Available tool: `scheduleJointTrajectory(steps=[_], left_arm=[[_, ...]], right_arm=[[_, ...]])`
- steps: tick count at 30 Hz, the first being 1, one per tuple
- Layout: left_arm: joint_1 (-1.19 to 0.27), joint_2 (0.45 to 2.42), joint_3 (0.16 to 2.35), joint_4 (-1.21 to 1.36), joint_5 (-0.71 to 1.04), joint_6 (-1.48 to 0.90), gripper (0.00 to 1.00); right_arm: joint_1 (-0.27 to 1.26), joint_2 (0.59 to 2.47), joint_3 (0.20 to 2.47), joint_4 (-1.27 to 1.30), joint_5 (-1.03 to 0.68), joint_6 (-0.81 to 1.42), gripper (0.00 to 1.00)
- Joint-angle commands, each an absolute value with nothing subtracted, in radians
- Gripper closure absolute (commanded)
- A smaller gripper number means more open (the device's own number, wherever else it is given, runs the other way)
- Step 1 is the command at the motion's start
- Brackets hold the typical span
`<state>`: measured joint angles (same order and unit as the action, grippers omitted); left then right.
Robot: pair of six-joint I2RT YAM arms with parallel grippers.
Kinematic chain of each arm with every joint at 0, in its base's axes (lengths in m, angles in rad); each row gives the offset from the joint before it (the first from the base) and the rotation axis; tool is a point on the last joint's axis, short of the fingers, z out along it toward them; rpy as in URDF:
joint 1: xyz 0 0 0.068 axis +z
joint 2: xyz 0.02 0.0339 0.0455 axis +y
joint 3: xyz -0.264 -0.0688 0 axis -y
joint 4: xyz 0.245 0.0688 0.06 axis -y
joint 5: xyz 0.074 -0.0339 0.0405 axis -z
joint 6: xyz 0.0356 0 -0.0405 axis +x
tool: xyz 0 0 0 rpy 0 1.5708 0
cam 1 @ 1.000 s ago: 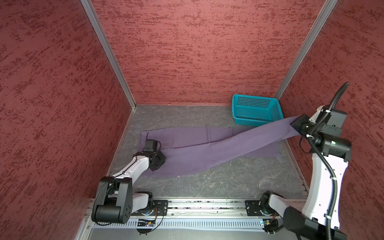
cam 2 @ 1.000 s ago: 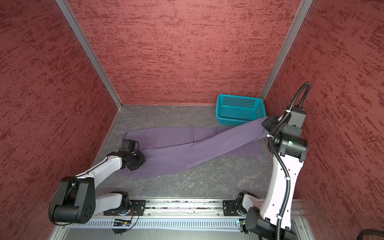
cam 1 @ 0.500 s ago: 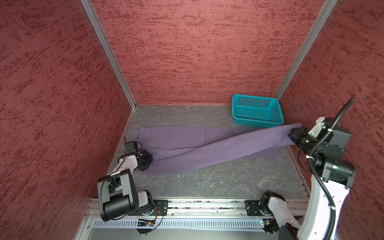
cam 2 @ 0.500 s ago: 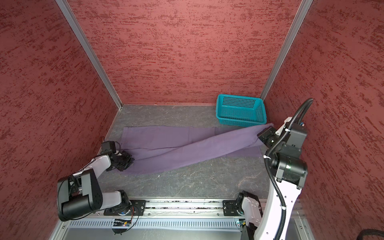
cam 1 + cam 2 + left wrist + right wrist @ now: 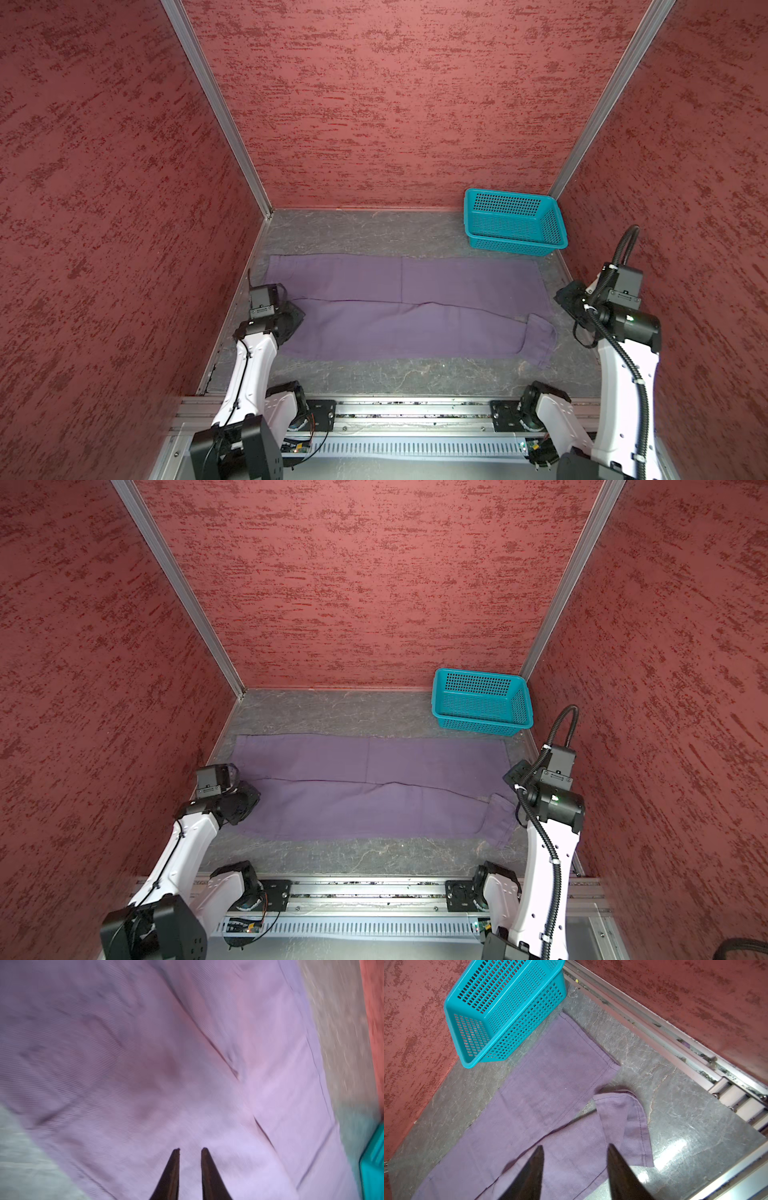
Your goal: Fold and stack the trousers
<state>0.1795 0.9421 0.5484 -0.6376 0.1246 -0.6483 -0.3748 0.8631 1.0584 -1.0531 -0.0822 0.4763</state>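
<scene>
One pair of purple trousers [image 5: 399, 316] lies flat, lengthwise across the tabletop [image 5: 374, 374], near the teal basket [image 5: 515, 245].
Left fingers [image 5: 172, 1169] stand narrowly apart over its left end; right fingers [image 5: 529, 1174] are spread, holding nothing, above the folded-over cuff [image 5: 623, 1118].

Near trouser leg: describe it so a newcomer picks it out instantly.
On the grey table, the purple trousers lie stretched left to right in both top views. The near leg is the strip closer to the arms' rail. Unlike the far leg, flat near the teal basket, its cuff is doubled back.
</scene>
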Motion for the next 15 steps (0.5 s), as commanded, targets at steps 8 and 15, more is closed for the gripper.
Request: scheduleJointTrajectory(steps=[8,15], left_arm=[[-0.384,1.223,0.681,-0.519,0.092,-0.784,0.79],[-0.707,1.52,0.929,-0.556,0.064,-0.681,0.5]], right_arm=[[0.001,0.998,0.868,-0.943,0.0,0.582,1.0],[0.047,1.109,0.884,-0.96,0.035,0.523,0.97]])
